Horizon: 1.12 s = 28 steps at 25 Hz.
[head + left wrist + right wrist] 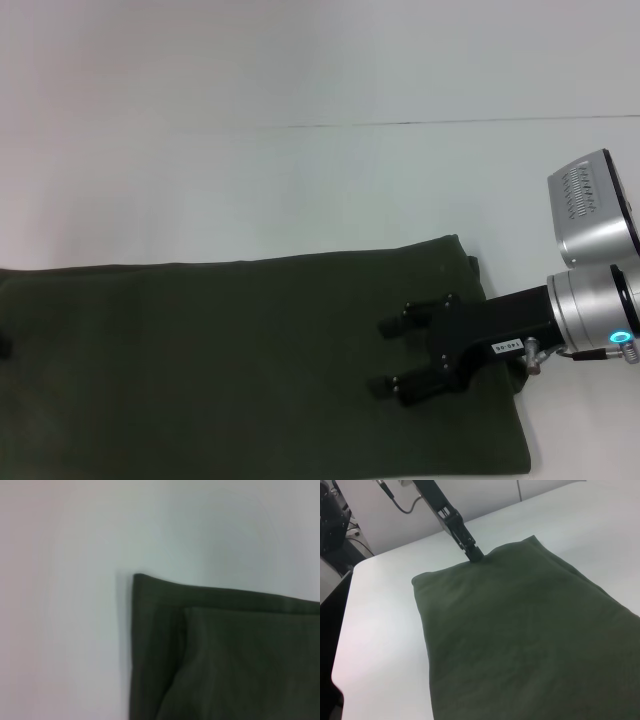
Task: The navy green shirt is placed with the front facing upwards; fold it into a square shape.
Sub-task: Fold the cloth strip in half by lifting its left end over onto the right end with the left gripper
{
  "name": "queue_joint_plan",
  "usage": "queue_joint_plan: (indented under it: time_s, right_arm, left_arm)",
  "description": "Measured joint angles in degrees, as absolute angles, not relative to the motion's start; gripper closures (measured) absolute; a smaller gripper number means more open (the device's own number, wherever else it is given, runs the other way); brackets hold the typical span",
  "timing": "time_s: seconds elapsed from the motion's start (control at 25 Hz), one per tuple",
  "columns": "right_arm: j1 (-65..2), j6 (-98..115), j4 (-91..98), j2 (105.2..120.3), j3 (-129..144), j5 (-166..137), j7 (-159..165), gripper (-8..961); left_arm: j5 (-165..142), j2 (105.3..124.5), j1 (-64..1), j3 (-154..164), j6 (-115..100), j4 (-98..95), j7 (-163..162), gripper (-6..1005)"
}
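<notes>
Right tool (385,356) spread over folded navy green shirt (220,360); lettering hidden | left tool (474,553) at far edge; state unclear

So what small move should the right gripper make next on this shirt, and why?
Probably lower the right gripper to the shirt edge nearest its end and close. It hovers open above the cloth, holding nothing, and the shirt still lies as a long band on the table, not a square. The left gripper sits at the far end, seemingly ready for a fold across.

The right gripper (385,355) is black with small screws and a white label, on a silver wrist with a cyan ring light and a grey cable.
</notes>
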<state>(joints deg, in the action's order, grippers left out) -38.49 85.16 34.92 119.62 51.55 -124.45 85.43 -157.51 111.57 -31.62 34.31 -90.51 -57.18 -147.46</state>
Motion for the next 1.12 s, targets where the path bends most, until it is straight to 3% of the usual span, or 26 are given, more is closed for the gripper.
queue_joint_plan:
  time_s: [1.12]
  right_arm:
    - [-38.79,85.16,34.98,119.62,51.77,-124.45,85.5,54]
  left_arm:
    - [-163.64,111.97,-31.47,34.44,-87.28,-56.71,-147.08,383]
